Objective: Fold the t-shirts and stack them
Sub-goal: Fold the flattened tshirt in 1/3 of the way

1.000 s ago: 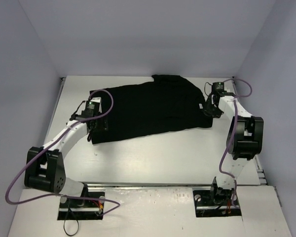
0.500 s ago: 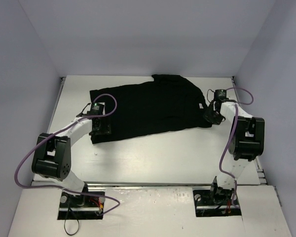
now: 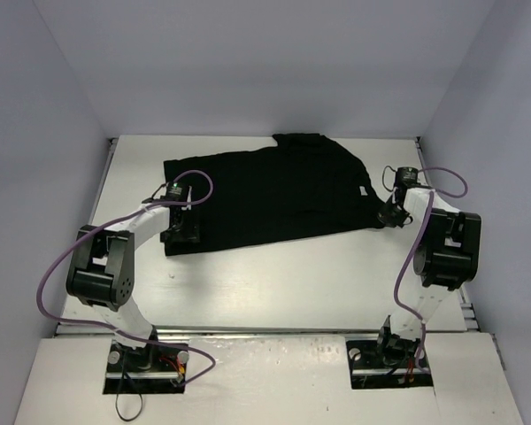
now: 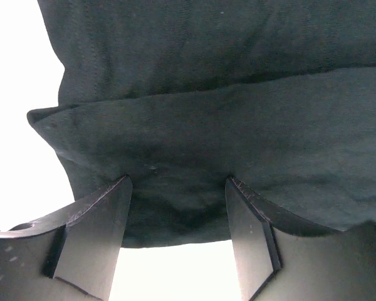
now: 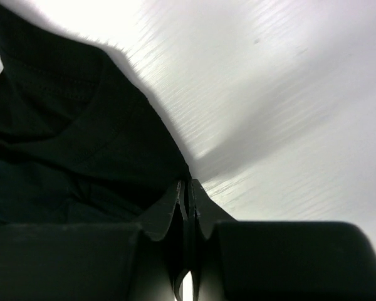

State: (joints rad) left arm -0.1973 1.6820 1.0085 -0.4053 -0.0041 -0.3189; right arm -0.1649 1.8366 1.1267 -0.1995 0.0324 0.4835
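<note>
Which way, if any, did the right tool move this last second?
Yes: right tool came nearer its arm's base, away from the table's far edge, at the black t-shirt corner.

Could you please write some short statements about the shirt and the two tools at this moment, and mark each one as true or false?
1. The black t-shirt lies on the white table, and no part of it is lifted. True.
2. The left tool is closed. False: its fingers stand apart at the near-left corner of the t-shirt.
3. The right tool is closed at the right edge of the t-shirt. True, though the pictures do not show whether cloth is pinched between its fingers.
4. A second folded shirt is stacked beside the first. False: only one garment is in view.
</note>
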